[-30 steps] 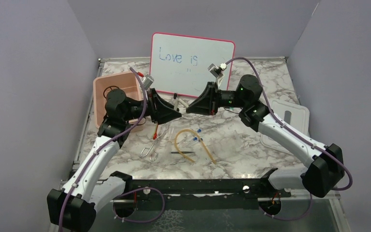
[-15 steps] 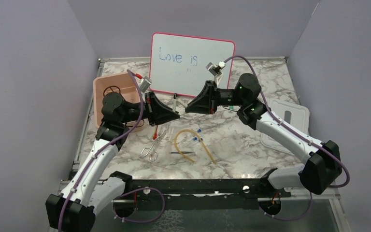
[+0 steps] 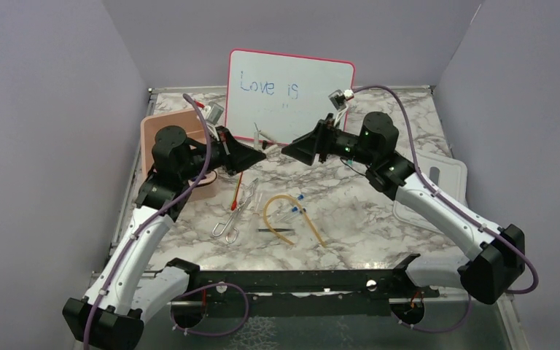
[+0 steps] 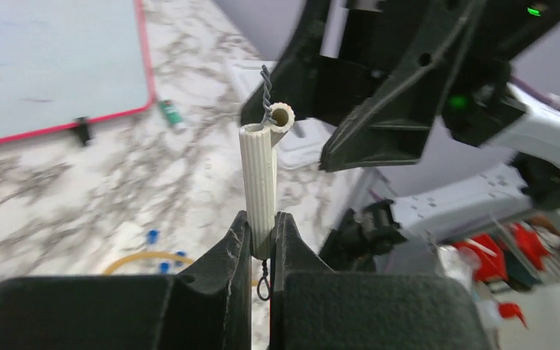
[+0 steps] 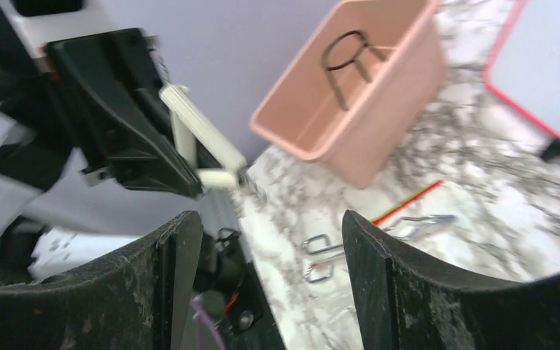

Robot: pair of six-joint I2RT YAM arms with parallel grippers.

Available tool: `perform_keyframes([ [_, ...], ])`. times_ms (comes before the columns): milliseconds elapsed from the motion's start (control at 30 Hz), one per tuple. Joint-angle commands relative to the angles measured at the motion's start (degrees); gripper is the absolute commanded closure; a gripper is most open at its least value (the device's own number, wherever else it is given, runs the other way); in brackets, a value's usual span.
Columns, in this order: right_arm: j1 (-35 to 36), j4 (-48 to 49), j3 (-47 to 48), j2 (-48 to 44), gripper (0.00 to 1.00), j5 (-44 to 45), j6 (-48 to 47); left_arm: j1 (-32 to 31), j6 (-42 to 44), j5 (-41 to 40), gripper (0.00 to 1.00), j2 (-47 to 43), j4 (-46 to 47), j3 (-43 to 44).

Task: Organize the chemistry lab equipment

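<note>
Near edge of the table (image 3: 364,211): thin dark rod (image 3: 277,230), tan rubber tube (image 3: 292,211) and metal tongs (image 3: 235,217) lie loose. Above them my left gripper (image 4: 261,222) is clamped on a cream ribbed clay piece (image 4: 259,175) w/ twisted wire, possibly a pipeclay triangle. Its long axis points out toward my right gripper (image 5: 268,219), which is spread wide, close by, not touching. Pink bin (image 5: 364,131) sits at the left edge, nearer the left arm.

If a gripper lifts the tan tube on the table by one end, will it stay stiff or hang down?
Probably floppy: the tan tube lies in a loose arch, not straight, so the free end would likely dangle. It looks thin and light. Pushed, it may drag the blue-capped vials lying inside its curve.
</note>
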Motion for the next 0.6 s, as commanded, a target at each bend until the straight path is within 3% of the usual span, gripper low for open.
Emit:
perform_keyframes([
  [0,0.03,-12.4,1.83,-3.38,0.25,19.25,-3.7,1.42,9.56,-24.66,1.0,1.05,-20.55,7.52],
  [133,0.01,-13.48,-1.67,-5.29,0.25,20.2,-2.96,5.43,12.2,-37.32,1.0,2.65,-30.3,10.95],
  [333,-0.01,-13.96,-6.89,-7.07,0.26,19.6,-1.33,17.11,14.81,-46.68,1.0,3.34,-37.76,11.96],
  [567,0.0,-13.21,-11.2,-7.1,0.26,16.68,1.47,24.32,13.72,-42.71,1.0,9.35,-37.73,8.62],
])
